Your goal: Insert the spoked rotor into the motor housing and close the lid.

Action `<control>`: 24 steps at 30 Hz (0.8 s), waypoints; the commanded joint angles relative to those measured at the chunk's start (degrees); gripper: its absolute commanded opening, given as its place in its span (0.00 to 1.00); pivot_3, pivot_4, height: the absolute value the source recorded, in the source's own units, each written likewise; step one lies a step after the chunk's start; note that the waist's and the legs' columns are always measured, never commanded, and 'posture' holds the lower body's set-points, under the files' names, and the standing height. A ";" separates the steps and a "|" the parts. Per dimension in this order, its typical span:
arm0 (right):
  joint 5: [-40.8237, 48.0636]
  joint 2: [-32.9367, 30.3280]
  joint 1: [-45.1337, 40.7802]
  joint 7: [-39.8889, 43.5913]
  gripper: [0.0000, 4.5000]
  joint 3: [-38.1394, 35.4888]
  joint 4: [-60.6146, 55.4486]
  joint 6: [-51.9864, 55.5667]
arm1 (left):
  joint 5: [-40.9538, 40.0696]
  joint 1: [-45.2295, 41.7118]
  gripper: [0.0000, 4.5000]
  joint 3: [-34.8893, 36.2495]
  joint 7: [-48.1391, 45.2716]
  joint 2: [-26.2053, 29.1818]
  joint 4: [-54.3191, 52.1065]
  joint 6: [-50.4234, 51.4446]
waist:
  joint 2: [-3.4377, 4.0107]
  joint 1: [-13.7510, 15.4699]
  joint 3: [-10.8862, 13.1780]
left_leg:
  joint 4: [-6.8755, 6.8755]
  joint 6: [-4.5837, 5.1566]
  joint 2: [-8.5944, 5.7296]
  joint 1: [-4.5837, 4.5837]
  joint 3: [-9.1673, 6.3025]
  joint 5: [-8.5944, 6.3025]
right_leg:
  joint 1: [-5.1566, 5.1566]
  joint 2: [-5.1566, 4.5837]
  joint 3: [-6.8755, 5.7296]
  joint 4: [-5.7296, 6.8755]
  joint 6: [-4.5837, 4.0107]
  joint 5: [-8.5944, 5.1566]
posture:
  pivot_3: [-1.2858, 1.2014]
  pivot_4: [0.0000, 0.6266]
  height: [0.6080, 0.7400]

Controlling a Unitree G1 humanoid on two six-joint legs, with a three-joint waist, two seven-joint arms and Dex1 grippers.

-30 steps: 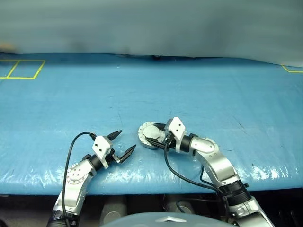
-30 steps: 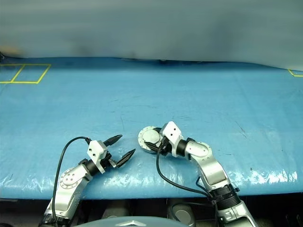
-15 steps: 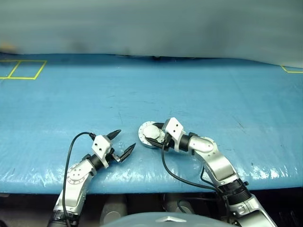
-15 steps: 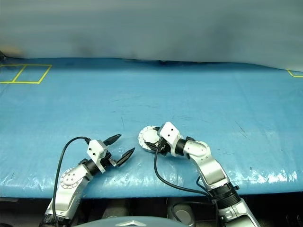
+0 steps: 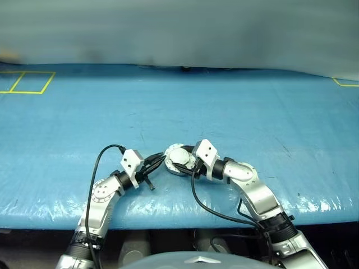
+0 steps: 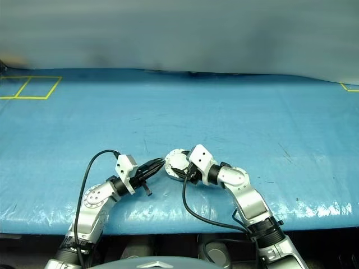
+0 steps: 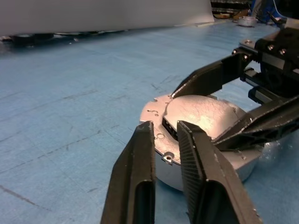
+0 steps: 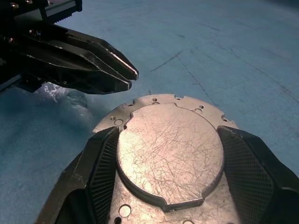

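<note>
The motor housing (image 8: 154,100) lies flat on the blue table (image 5: 252,112), its plain grey lid (image 8: 168,158) down over it with the raised middle up. The spoked rotor is out of sight. My right gripper (image 8: 168,131) reaches in from the right, one finger on each side of the lid's raised middle, closed against it. My left gripper (image 7: 166,126) is shut on nothing. Its tips sit right at the housing's left rim (image 5: 168,157); I cannot tell whether they touch it.
Yellow tape squares (image 5: 25,82) mark the table's far left, and a yellow corner (image 5: 345,83) the far right. A grey wall runs behind the table. The table's front edge (image 5: 179,221) is close below both arms. Black cables (image 5: 210,208) loop off each wrist.
My left gripper has shut and swung right and forward, from open table up to the housing's rim. The right gripper and the housing have stayed put.
</note>
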 commanded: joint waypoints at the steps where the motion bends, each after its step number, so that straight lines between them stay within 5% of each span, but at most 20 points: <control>1: -1.29 -0.73 0.99 -1.38 0.67 -0.47 1.28 1.97 | 1.74 -1.17 0.01 -1.30 -0.22 0.33 0.07 0.11 | 0.00 0.01 0.00 | 0.00 0.00 0.00 0.00 0.00 0.00 | 0.00 0.00 0.00 0.00 0.00 0.00 | 0.52 0.24 1.00; 24: 2.72 -0.14 1.80 0.48 0.67 -1.76 -1.26 3.17 | 4.14 -1.77 0.01 -5.24 -1.14 1.62 -0.64 7.28 | -0.06 0.41 -0.16 | 0.01 -0.01 -0.02 0.06 -0.02 0.01 | 0.11 -0.02 -0.01 -0.04 0.00 0.00 | 0.52 0.24 1.00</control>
